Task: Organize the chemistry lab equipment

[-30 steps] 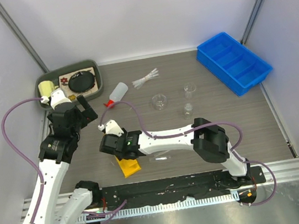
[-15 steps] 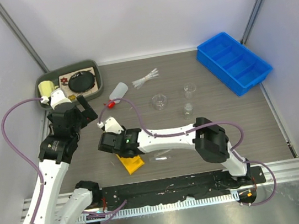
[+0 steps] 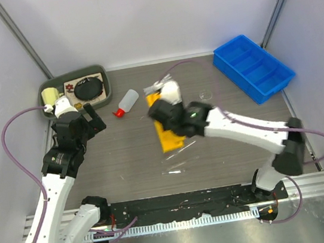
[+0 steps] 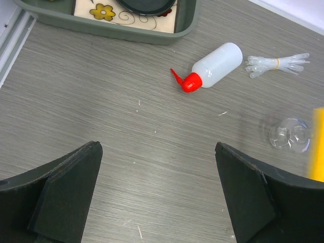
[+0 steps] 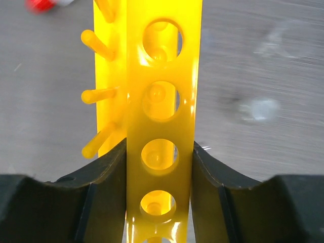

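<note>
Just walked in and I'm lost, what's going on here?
The right arm's tool is shut on a long yellow plastic rack with holes, holding it over the middle of the table. The left arm's tool hangs open near a white squeeze bottle with red cap lying on its side. A bundle of thin clear pipettes and a small clear glass beaker sit loose nearby.

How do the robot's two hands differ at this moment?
The left hand is open and empty; the right hand is shut on the long yellow rack with holes. The left hand hangs over the left side of the grey table, the right hand over its middle. Both have black fingers.
</note>
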Robot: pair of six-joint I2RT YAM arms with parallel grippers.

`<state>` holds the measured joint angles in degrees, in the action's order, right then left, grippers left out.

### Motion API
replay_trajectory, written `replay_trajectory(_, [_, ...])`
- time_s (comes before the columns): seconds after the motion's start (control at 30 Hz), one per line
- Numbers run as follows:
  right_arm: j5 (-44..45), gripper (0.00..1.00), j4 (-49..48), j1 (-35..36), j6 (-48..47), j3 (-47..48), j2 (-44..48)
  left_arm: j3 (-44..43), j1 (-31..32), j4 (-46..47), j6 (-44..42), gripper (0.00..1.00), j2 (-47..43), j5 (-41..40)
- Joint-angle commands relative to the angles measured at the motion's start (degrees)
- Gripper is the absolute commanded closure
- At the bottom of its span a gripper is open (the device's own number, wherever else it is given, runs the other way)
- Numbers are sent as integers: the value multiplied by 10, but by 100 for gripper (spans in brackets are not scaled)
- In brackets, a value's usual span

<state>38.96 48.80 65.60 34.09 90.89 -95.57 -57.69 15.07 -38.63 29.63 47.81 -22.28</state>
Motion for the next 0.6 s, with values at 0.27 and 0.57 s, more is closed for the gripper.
replay_trajectory(0.27, [38, 99, 89, -285, 37, -169, 264, -15, -2, 15, 4, 0, -9, 22])
replay_trajectory(0.57, [-38, 99, 18, -430, 1, -319, 310, -14, -1, 19, 9, 0, -11, 39])
